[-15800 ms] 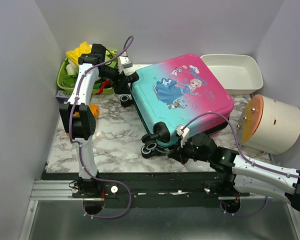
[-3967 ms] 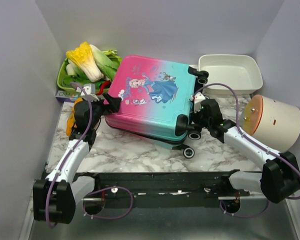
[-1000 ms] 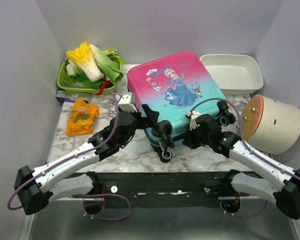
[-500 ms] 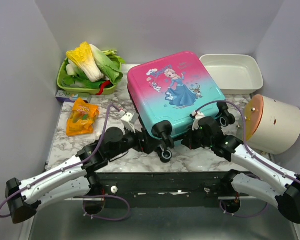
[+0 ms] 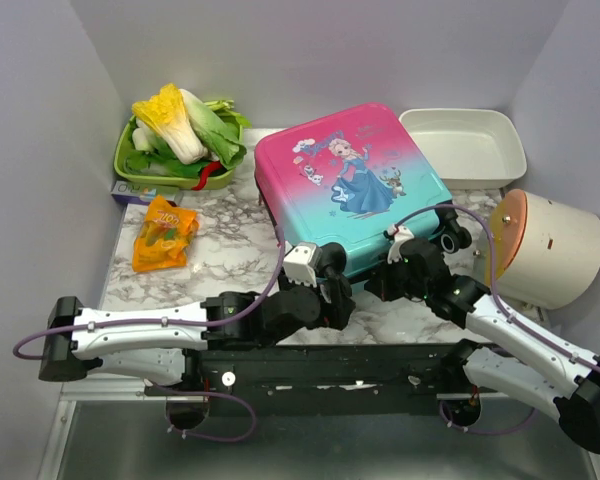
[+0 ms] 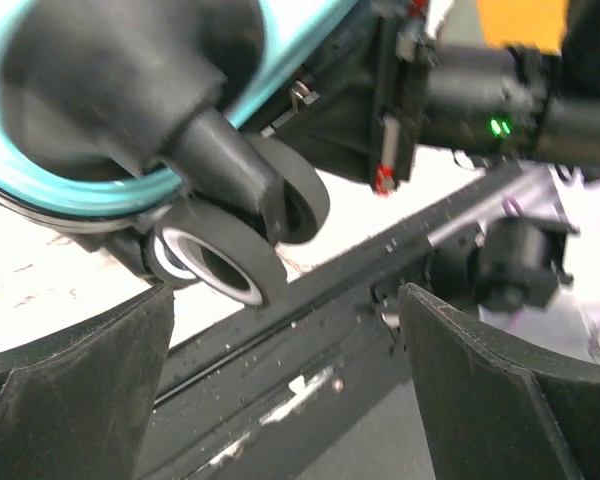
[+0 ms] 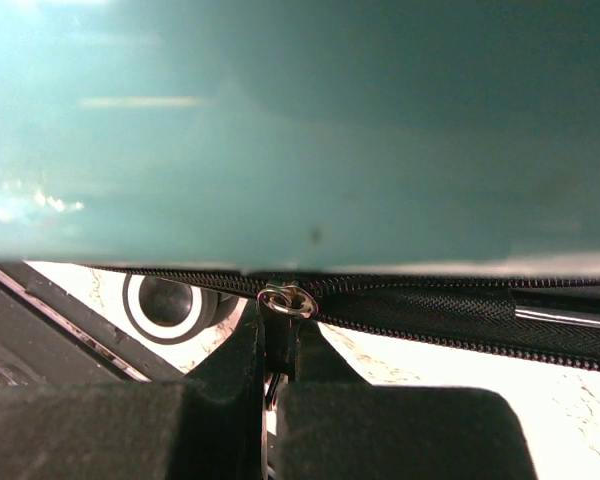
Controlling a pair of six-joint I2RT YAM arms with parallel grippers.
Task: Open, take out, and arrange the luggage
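Lying flat and print-side up on the white-veined marble table, the small pink-to-teal hard-shell luggage sits at the middle of the work area, its black wheels toward the arms. The shell halves look closed. The right wrist view shows the black zipper meshed to the left of the slider and parted to its right, so the opening step appears begun. Nothing has been taken out or arranged.

The right gripper is at the case's near edge, its fingers pressed together and pinching the small metal zipper pull just under the teal shell. The left gripper hangs with its fingers spread wide, empty, just beside the double black caster wheel at the near-left corner. It touches nothing that can be seen.

Around the case stand:
- a green plastic basket of leafy cabbage at the far left
- an orange snack packet in front of the basket
- a white rectangular tray at the far right
- a cream cylinder with an orange lid, lying on its side at the right edge

Much is hidden. The lining and any contents are out of sight, and the zipper's run along the far and side edges cannot be followed. The left wrist picture is blurred, and the arms cover most of the near edge from above. It cannot be told how far the slider has travelled or whether a second slider exists.
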